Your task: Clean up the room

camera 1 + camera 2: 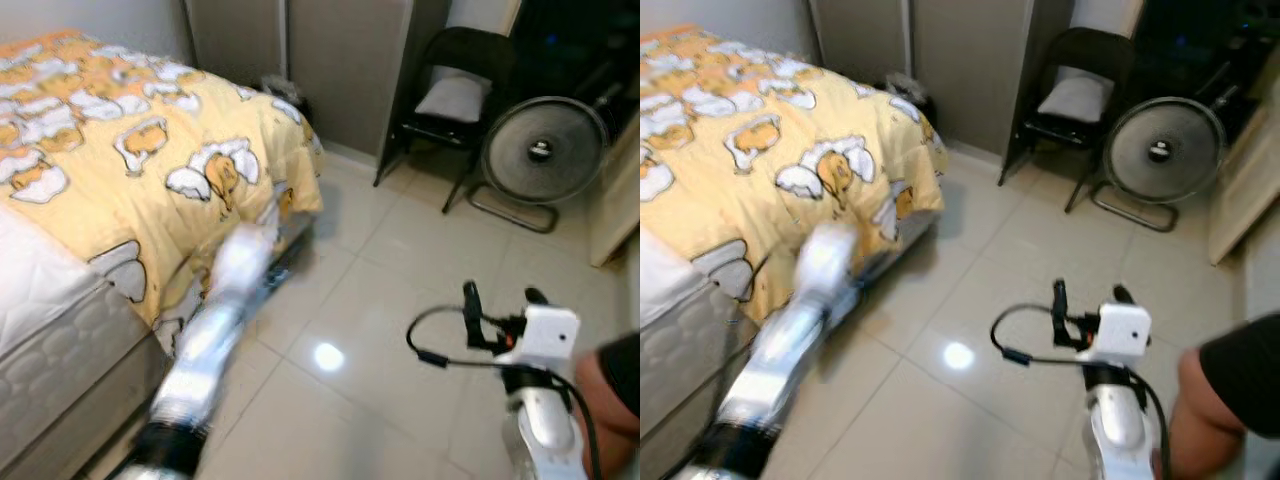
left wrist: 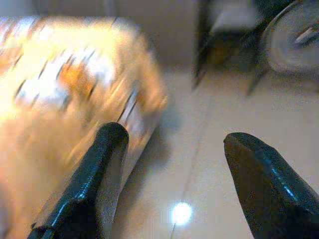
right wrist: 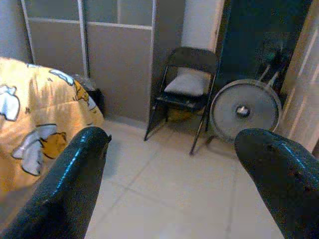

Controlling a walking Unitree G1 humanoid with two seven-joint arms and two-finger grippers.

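Note:
A yellow blanket (image 1: 150, 150) printed with white and yellow cartoon figures covers the bed and hangs over its near corner. Bare white mattress (image 1: 45, 285) shows at the left. My left arm (image 1: 215, 320) is raised beside the bed's corner and is blurred by motion. In the left wrist view the left gripper (image 2: 177, 137) is open and holds nothing, with the blanket's edge and floor beyond it. My right gripper (image 1: 502, 300) hovers over the floor tiles, open and holding nothing; the right wrist view shows its fingers (image 3: 75, 184) wide apart.
A black folding chair (image 1: 455, 95) with a grey cushion stands by the grey sliding doors (image 1: 340, 60). A round floor fan (image 1: 545, 150) stands to its right, next to pale wooden furniture (image 1: 620, 200). A person's limb (image 1: 610, 390) is at the lower right.

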